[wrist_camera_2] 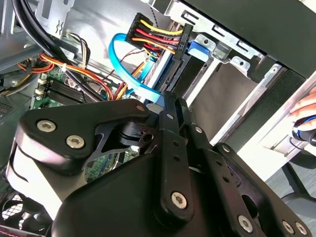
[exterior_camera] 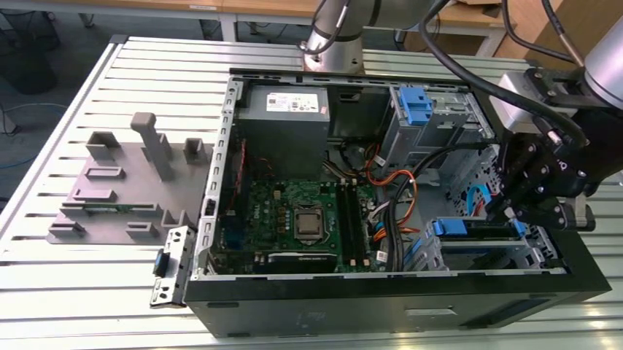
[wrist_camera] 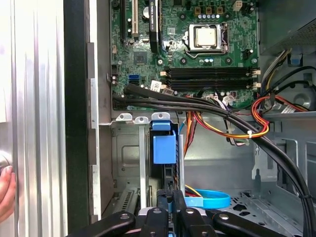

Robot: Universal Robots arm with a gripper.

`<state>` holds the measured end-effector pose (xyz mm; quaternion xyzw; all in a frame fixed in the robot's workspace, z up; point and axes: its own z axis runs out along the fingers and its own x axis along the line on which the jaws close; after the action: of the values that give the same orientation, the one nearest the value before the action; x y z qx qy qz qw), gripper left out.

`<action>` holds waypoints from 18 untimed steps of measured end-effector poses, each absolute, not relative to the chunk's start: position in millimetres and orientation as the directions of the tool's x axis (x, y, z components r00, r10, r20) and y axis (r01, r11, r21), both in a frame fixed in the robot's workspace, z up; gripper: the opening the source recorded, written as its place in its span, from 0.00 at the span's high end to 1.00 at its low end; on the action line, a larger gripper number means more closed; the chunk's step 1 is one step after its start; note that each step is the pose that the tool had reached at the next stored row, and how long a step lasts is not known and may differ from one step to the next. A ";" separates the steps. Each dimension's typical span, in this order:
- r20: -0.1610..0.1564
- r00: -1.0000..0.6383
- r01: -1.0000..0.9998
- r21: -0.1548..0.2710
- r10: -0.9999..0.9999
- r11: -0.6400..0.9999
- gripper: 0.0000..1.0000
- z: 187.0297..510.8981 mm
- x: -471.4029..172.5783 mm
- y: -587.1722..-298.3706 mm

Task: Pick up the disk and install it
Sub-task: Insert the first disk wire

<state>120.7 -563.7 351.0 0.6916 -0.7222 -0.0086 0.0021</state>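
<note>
The disk (exterior_camera: 477, 232) stands on edge in the lower metal bay of the open computer case, its blue carrier bracket (wrist_camera: 163, 145) facing the motherboard. In the second wrist view the disk (wrist_camera_2: 170, 69) has a plug with coloured wires and a blue flat cable at its end. My black gripper (exterior_camera: 508, 213) hangs over that end of the bay, at the exterior view's right. Its fingers (wrist_camera: 164, 200) lie close together, and the gripper (wrist_camera_2: 168, 98) sits right at the disk's (wrist_camera: 168, 173) cabled end most likely with a cable or its plug between the fingers.
Thick black cables (wrist_camera: 207, 106) and orange-yellow wires cross beside the bay. The grey power supply (exterior_camera: 292, 109) and an upper bay with a blue latch (exterior_camera: 416, 106) stand at the back. A grey fixture (exterior_camera: 127, 182) lies outside the case. A person's hand (wrist_camera: 5, 192) rests by the case wall.
</note>
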 end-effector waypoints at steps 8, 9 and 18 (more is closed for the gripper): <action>-0.009 -0.043 -0.999 0.015 -0.999 0.043 0.84 349.9 120.7 -563.7; -0.009 -0.043 -0.999 0.015 -0.999 0.043 0.84 349.8 120.7 -563.7; -0.009 -0.043 -0.999 0.015 -0.999 0.043 0.84 345.6 120.7 -563.8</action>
<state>120.7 -563.8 345.6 0.6916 -0.7222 -0.0087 0.0019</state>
